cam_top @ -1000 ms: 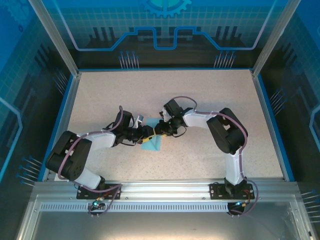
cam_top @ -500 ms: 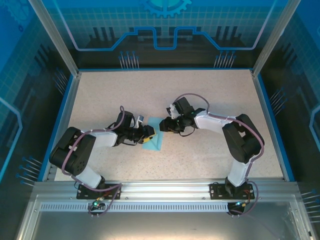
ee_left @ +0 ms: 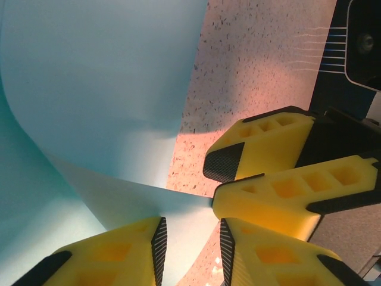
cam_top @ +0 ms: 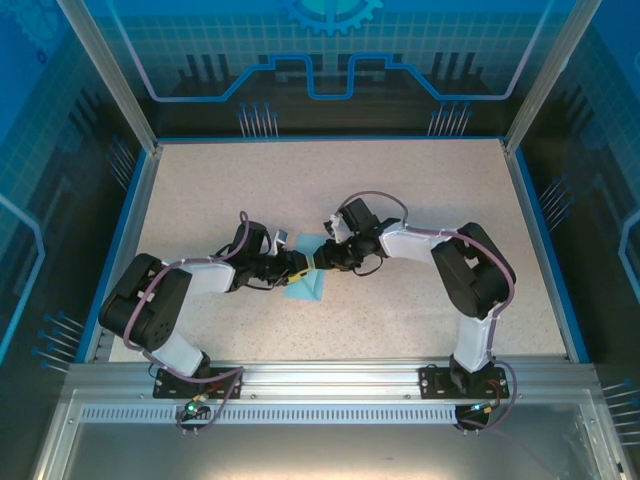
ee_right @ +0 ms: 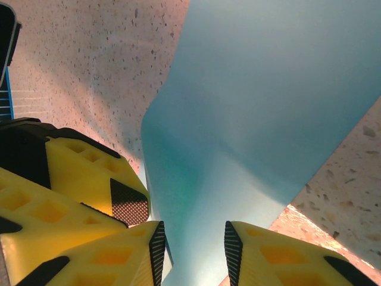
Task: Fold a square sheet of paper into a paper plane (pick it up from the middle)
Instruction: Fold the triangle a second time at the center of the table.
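Note:
The square sheet of paper is light blue and lies partly folded at the table's middle. One flap curves up off the table. My left gripper comes in from the left, and its yellow fingers stand apart with a paper corner lying in the gap. My right gripper faces it from the right, tips almost touching. Its fingers are also apart, straddling the raised blue sheet. In the left wrist view the paper's point meets a right finger.
The speckled beige table has a blue rim at its sides and back. A metal rail runs along the near edge, where both arm bases are bolted. Both forearms crowd the centre.
The right arm's elbow has drawn inward and its gripper has slid left, closer to the left gripper. The left pair of jaws has narrowed a little. The paper stays where it was.

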{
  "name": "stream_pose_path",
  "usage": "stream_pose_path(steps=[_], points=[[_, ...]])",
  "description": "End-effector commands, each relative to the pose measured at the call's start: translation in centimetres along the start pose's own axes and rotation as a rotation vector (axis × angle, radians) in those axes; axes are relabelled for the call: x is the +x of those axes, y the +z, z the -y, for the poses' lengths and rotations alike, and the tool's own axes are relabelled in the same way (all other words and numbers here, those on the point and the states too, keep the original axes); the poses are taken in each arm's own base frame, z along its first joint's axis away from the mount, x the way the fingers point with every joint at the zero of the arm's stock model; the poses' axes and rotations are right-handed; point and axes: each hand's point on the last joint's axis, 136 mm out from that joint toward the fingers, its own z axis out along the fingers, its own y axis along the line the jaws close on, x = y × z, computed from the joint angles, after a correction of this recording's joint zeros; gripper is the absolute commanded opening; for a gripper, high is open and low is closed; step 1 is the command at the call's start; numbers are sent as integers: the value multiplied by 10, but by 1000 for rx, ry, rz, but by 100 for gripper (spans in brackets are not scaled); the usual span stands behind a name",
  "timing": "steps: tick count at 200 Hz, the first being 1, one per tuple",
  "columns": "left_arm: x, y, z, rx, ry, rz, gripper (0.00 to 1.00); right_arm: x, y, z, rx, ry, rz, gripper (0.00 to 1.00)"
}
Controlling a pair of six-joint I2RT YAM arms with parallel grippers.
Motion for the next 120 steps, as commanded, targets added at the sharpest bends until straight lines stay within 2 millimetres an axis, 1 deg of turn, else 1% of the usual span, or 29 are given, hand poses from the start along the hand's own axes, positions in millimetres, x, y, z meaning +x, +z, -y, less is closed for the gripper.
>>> stream_pose_path(steps=[1,24,35,51,66,94,120], points=[[-5,2,6,0,20,10,31,1,5,-16,-54,-40,-24,31],[-5,2,6,-3,18,10,30,1,7,-16,-60,-40,-31,25],[-5,2,6,-1,20,12,30,1,7,-15,-57,-40,-31,19],[-5,1,7,-1,20,12,30,2,7,-11,-37,-37,-26,13],[-5,2,7,0,19,11,31,1,7,-7,-20,-41,-18,9],[-5,2,10,12,25,5,33,-3,6,1,22,-55,-5,5],[-3,3,13,21,34,-6,35,-7,8,9,62,-71,-2,4]])
